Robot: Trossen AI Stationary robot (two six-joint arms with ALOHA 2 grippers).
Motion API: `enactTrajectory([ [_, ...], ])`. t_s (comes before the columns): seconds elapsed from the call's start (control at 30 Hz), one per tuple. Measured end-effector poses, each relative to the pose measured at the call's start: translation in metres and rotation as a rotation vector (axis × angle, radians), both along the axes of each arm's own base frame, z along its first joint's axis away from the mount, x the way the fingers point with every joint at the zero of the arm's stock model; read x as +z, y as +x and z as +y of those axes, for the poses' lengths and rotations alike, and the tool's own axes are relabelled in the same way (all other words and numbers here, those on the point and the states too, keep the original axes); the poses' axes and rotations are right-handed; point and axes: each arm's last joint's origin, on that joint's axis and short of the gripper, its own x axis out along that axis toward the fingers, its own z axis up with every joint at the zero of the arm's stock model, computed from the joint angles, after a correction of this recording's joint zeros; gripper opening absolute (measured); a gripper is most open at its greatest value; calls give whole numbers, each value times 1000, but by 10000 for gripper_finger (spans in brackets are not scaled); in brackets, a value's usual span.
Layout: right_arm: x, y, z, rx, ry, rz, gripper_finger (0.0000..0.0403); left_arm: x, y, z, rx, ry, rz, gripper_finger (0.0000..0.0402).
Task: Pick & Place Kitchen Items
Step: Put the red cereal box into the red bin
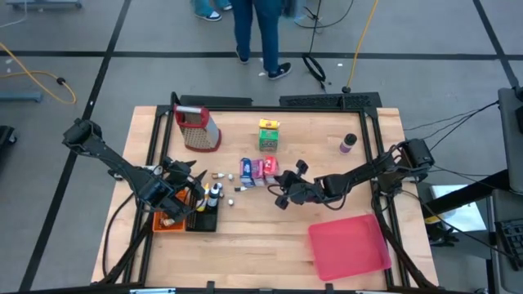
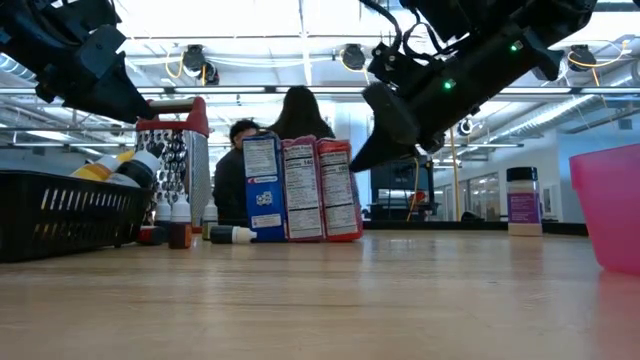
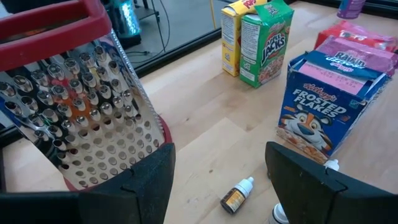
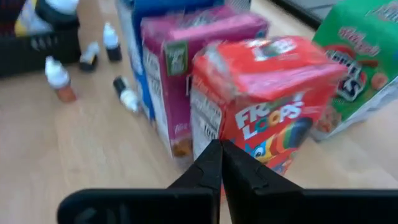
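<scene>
While the arms hover over the table (image 1: 245,237):
Right gripper (image 4: 221,163): fingers closed, empty, near red carton (image 4: 267,93).
Left gripper (image 3: 217,171): fingers wide.
Risk: closed fingers would topple the carton.

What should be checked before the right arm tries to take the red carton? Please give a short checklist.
1. Right gripper jaws open for a grasp: not ok, they are shut.
2. Right gripper empty: ok.
3. Red carton upright: ok.
4. Free space beside it: not ok, the pink carton stands against it.
5. Left gripper away from the cartons: ok, open near the grater.
6. Pink tray free: ok.
</scene>
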Motion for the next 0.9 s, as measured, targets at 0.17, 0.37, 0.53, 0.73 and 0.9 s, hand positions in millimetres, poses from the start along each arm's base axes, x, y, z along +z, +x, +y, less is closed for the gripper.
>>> enactTrajectory([
  [0.17,19,-10,3,23,15,-5,1,0,0,0,0,0,1,253],
  [0.37,51,-30,-3,28,9,-9,26,0,0,0,-1,-5,4,253],
  [0.53,66,-37,-14,56,15,-17,94,0,0,0,-1,-5,4,253],
  [0.73,61,-31,-34,26,198,-44,175,0,0,0,-1,-5,3,253],
  [0.9,60,-30,-46,-76,296,-89,199,0,0,0,0,-8,-1,253],
])
